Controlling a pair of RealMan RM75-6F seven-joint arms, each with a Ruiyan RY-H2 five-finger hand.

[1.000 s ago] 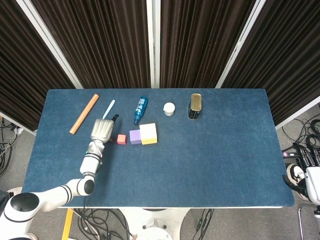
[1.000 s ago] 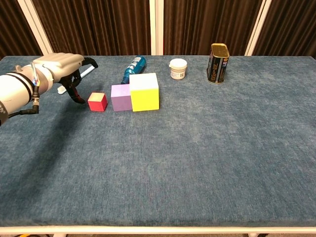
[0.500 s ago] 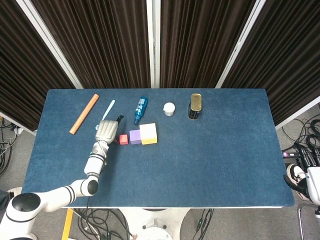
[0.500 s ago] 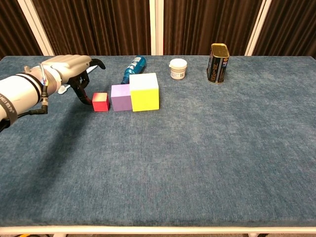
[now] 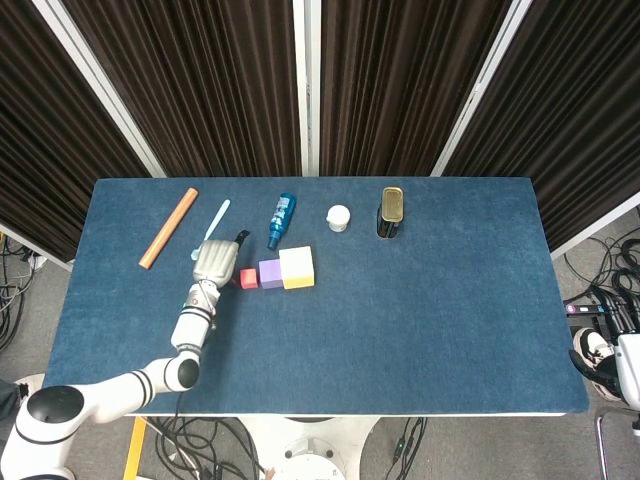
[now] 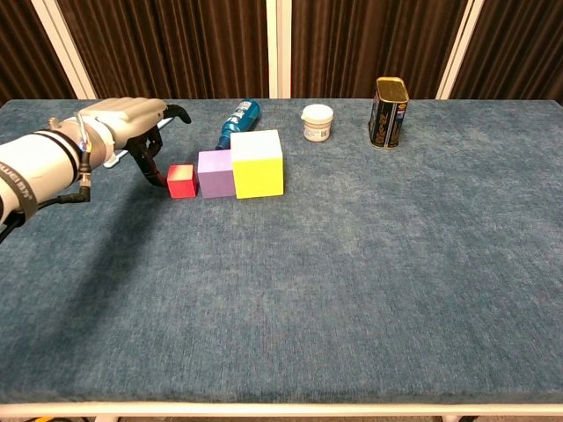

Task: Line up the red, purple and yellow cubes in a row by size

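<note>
Stick: long orange wooden rod [image 5: 168, 241] lying at the far left of the blue felt-covered table [image 5: 420, 320].
Toothbrush: thin pale blue plastic stick [image 5: 217, 217] just behind the left hand.
Left hand: silver robot hand [image 6: 134, 123] just left of the cubes, dark fingers [image 6: 148, 160] curled down, nothing in them; whether they touch the red cube I cannot tell.
Cubes: small red cube [image 6: 182, 180], medium purple cube [image 6: 215, 172] and large yellow cube [image 6: 257, 163] stand in 1 row, side by side, smallest to largest.
Bottle: blue plastic bottle [image 6: 237, 122] lying just behind the cubes.
Jar: small white lidded jar [image 6: 318, 122].
Can: upright dark and gold metal tin [image 6: 388, 112].
Right hand: partly seen at the right edge, off the table.
</note>
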